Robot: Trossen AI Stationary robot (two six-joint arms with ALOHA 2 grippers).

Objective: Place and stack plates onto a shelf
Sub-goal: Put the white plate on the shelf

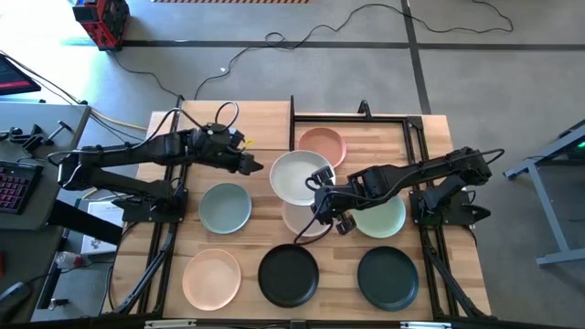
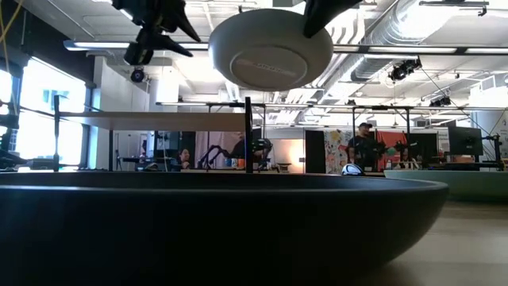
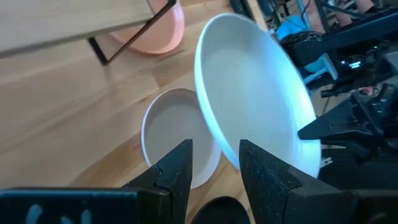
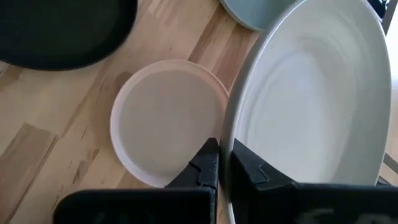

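Behind the wooden surface (image 1: 265, 123), an open workshop with desks and a few people is showing in the low view, while the right gripper (image 1: 321, 182) is holding a pale plate (image 1: 301, 176) by its rim, jaws clamped on the edge, lifted and tilted above the middle of the surface. Beneath it a beige plate (image 1: 306, 221) is lying flat, with a pale green plate (image 1: 384, 217) just beside it toward the right edge. The left gripper (image 1: 255, 165) is hovering close to the lifted plate with its fingers (image 3: 177, 171) parted, holding nothing. A salmon pink plate (image 1: 322, 144) is sitting by the far edge beside the shelf (image 3: 74, 22); a blue-grey plate (image 1: 225, 207) is lying left of centre, and a peach plate (image 1: 211, 277) and two black plates (image 1: 289, 274) are lining the near edge. With a pinch only on the rim, the tilted plate could likely slip or swing, and it may strike the shelf's board or the nearby left gripper.
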